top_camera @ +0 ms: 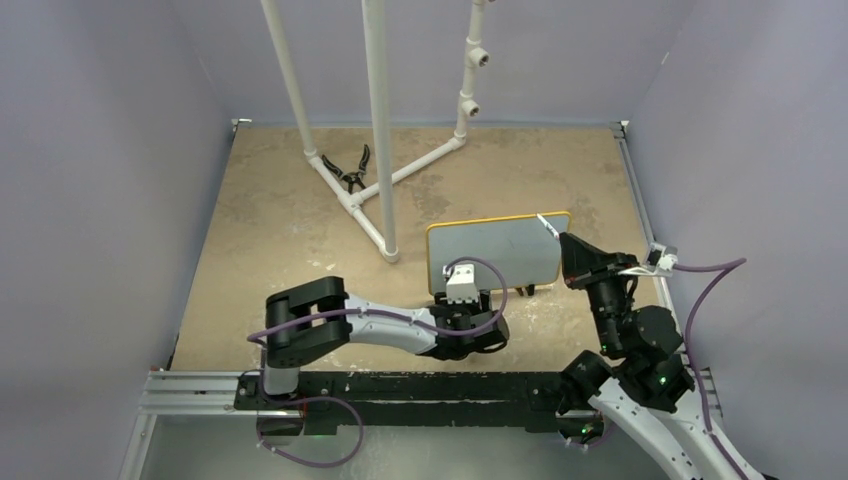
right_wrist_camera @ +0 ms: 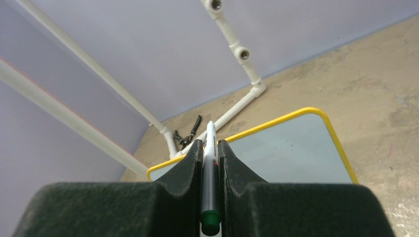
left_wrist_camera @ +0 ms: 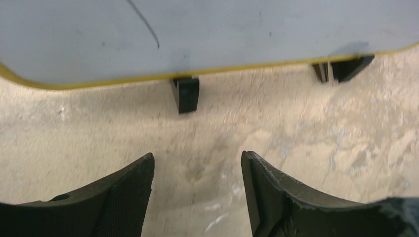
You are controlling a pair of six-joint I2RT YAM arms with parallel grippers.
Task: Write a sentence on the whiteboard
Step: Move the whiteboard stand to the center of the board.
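My right fingers [right_wrist_camera: 209, 144]: clamped on a white marker pen with green end [right_wrist_camera: 210, 197] | yellow-rimmed white rectangular whiteboard [top_camera: 505, 250]: on mottled tan tabletop [top_camera: 260, 220], between both arms' tips | my left fingers [left_wrist_camera: 197, 155]: apart, empty, near its lower rim

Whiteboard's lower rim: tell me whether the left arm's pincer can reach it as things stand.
Probably yes. The left pincer is open and points at the whiteboard's yellow rim; only bare table lies between, with one black foot straight ahead.
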